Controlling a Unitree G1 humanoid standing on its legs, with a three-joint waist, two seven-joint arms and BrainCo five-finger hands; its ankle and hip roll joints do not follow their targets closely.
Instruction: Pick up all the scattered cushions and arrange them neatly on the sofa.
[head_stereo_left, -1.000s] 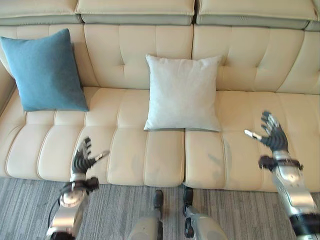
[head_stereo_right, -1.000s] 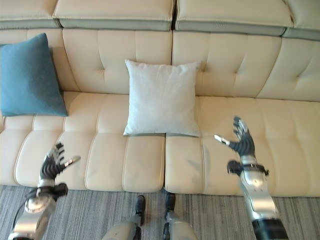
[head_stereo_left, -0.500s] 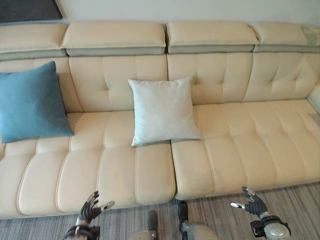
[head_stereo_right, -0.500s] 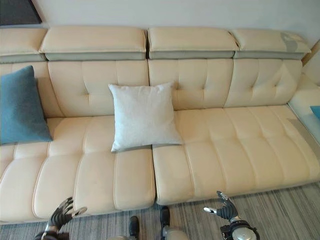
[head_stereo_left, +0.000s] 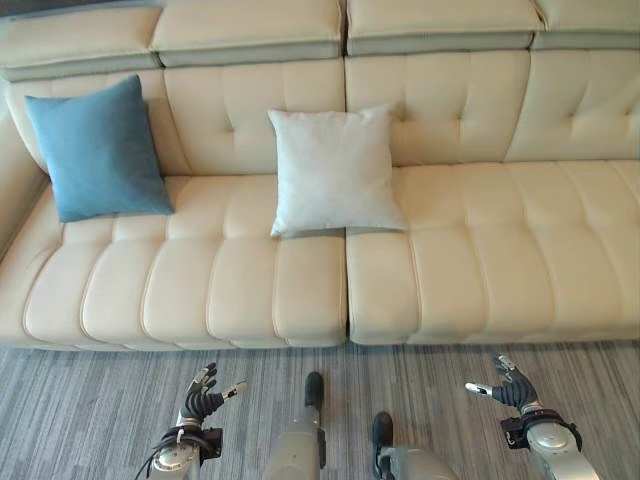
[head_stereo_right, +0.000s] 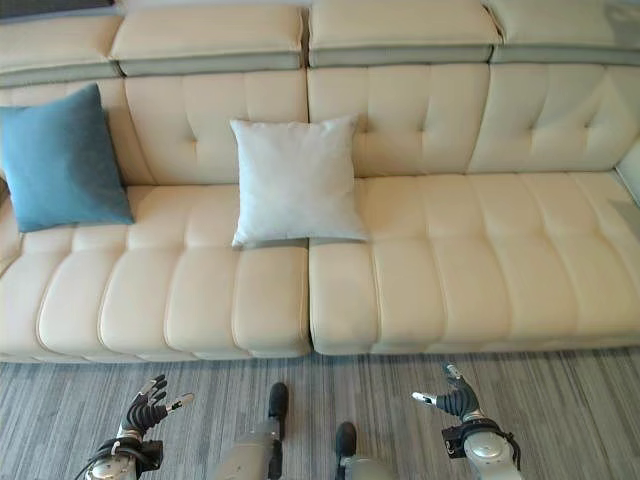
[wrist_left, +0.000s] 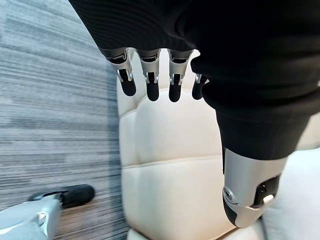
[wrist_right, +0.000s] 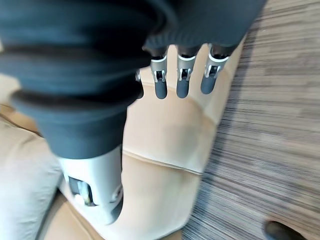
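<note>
A long cream leather sofa (head_stereo_left: 480, 250) with puffy stitched seat pads and buttoned back panels stands on a grey striped carpet floor (head_stereo_left: 90, 400). The leather looks smooth and a bit shiny, and the seat is split into soft rounded strips.

A square blue cushion of soft woven cloth (head_stereo_left: 98, 148) leans upright against the sofa back at the robot's left end. A square pale grey cushion with a fine grainy cloth (head_stereo_left: 333, 171) leans against the back near the middle, just where two seat pads meet. The two cushions are well apart, with bare seat between them.

The left hand (head_stereo_left: 203, 393) hangs low over the carpet in front of the sofa. Its silver fingers with dark tips (wrist_left: 148, 80) are spread out straight and its thumb (wrist_left: 247, 192) sticks out to the side. It holds nothing.

The right hand (head_stereo_right: 455, 398) is also low over the carpet, on the other side. Its fingers (wrist_right: 180, 79) are straight and loose, the thumb (wrist_right: 95, 187) is apart from them, and it holds nothing too. Past both hands you can see the plump cream sofa edge.
</note>
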